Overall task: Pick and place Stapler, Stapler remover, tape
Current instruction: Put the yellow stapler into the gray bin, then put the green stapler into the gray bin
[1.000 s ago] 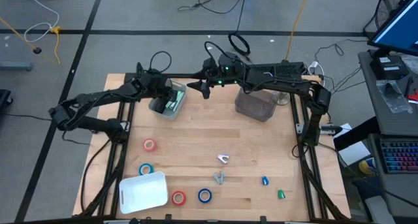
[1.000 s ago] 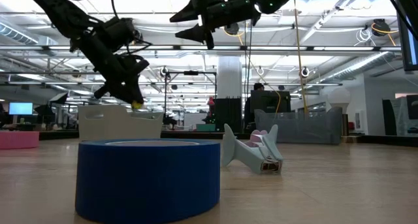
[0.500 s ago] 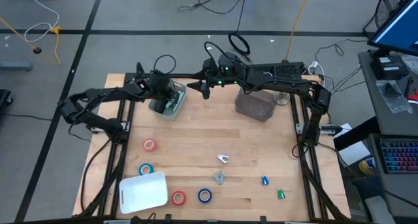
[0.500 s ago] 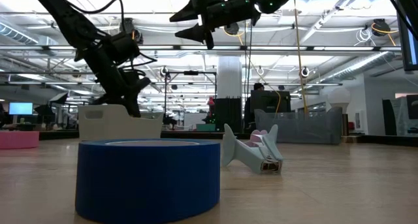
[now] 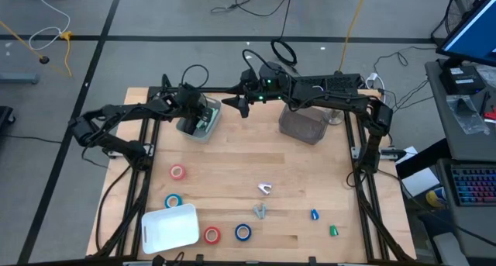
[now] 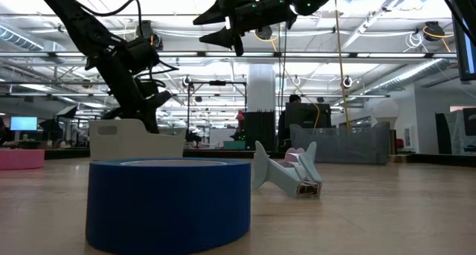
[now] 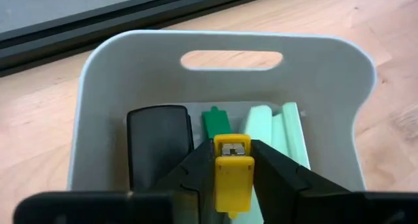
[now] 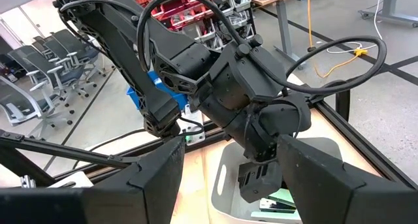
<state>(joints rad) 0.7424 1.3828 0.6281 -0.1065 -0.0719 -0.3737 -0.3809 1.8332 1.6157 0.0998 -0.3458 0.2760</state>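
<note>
A small yellow stapler (image 7: 233, 175) sits between the fingers of my left gripper (image 7: 233, 164), which is lowered into the pale grey bin (image 7: 228, 38) at the table's far left (image 5: 198, 125). The bin holds a black stapler (image 7: 157, 142), a green one (image 7: 212, 121) and pale green ones (image 7: 274, 129). My right gripper (image 5: 235, 105) hovers open, high above the table's far middle (image 6: 216, 28). Red and blue tape rolls (image 5: 177, 172) (image 5: 243, 233) and staple removers (image 5: 265, 189) lie flat on the near half of the table. My left gripper has the yellow stapler by its two long sides (image 7: 222, 178) between both fingers (image 7: 196, 172). The fingers come from above, pointing down into the bin, and the stapler lies along them with its metal-mouthed end (image 7: 233, 149) foremost. Whether that end touches the staplers below, I cannot tell.
A dark grey bin (image 5: 302, 125) stands at the far right and a white bin (image 5: 169, 227) at the near left. Small blue (image 5: 315, 215) and green (image 5: 334, 230) items lie near right. In the low view a blue tape roll (image 6: 167, 203) and a staple remover (image 6: 286, 173) stand close.
My left gripper has gone down with the yellow stapler from just above the pale grey bin's rim into the bin, then held still. It has begun to open, with the stapler still between its fingers.
</note>
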